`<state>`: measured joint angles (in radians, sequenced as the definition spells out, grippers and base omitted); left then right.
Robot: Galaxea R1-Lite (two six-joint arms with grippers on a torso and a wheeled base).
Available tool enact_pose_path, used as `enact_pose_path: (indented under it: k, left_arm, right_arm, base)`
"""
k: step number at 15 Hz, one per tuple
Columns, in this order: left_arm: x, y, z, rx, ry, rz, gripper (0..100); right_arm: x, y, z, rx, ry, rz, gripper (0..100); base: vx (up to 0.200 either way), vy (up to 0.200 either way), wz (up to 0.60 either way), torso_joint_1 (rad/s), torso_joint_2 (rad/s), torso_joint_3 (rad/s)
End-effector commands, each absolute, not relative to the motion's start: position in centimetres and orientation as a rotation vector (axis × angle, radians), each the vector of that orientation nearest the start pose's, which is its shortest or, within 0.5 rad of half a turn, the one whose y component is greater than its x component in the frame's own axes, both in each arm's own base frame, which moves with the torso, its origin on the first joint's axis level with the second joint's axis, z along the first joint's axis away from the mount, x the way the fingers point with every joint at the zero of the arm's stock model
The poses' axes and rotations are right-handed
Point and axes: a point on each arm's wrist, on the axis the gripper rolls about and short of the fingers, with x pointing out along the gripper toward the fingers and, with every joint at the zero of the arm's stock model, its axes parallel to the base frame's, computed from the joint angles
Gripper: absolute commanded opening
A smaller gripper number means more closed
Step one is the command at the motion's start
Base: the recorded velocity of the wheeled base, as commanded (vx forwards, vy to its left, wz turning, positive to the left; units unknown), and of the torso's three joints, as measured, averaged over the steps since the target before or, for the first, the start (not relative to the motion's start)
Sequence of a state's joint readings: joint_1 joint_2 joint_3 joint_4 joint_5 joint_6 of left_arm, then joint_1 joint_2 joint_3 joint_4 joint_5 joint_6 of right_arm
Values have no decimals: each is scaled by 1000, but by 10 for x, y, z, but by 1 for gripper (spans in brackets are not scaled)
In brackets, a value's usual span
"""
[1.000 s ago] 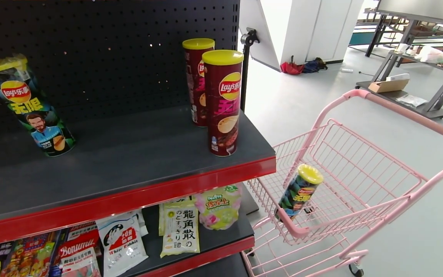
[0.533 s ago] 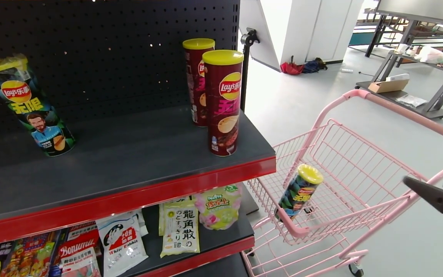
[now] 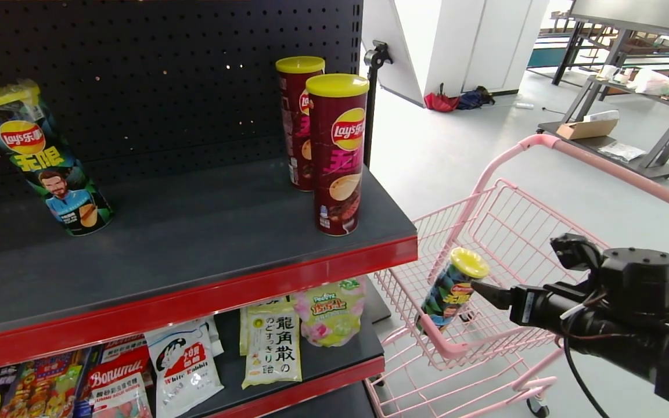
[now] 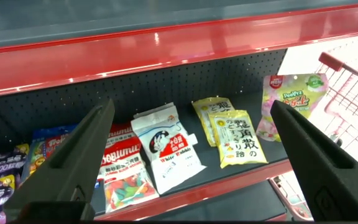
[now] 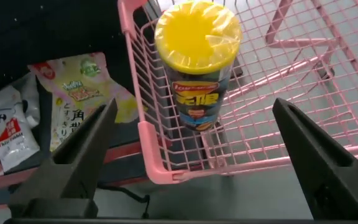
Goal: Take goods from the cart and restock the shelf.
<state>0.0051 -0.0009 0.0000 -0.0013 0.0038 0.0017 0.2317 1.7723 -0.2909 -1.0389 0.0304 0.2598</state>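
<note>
Approach to the pick is the step in hand, as I judge it. In the head view, the cart [image 3: 543, 142] stands at 4 o'clock from the shelf [image 3: 195, 232]. One can [image 3: 452, 288] with a yellow lid lies in the cart. It is tilted, base in the corner nearest the shelf and lid toward 1 o'clock.

The right gripper [image 3: 477, 287] hangs over the cart at 3 o'clock from the can, its tip just beside the can's upper part. I cannot tell whether they touch. In the right wrist view, the can [image 5: 197, 68] sits between the two fingers, and the gripper [image 5: 194, 102] has its jaws wide apart and nothing in them.

The left gripper [image 4: 191, 104] faces the snack bags [image 4: 166, 155] on the lower shelf, also with jaws spread and empty.

On the shelf, two red cans [image 3: 334, 157] stand upright at its 3 o'clock end, one behind the other. A green can [image 3: 44, 162] stands at its 9 o'clock end.

The next move likely calls for easing the fingers on until they straddle the can below its lid, then closing. The lift should clear the cart's wire wall before swinging toward 10 o'clock and the open middle of the shelf. The tilt may let the can roll or slip as the fingers close.
</note>
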Motion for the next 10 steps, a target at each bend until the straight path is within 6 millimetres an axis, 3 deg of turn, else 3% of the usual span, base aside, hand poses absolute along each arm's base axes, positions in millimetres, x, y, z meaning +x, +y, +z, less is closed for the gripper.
enact_pose_path:
  k: [1, 5, 10]
  left_arm:
    - [-23, 0, 76, 2, -2, 11, 100]
    - [-23, 0, 76, 2, -2, 11, 100]
    - [-23, 0, 76, 2, -2, 11, 100]
  right_arm:
    - [248, 64, 63, 195, 544, 206, 100]
    - [272, 70, 51, 194, 540, 196, 100]
    - [294, 75, 20, 180, 497, 155, 100]
  base:
    - [0, 0, 0, 0, 0, 0]
    - [0, 0, 0, 0, 0, 0]
    - [0, 0, 0, 0, 0, 0]
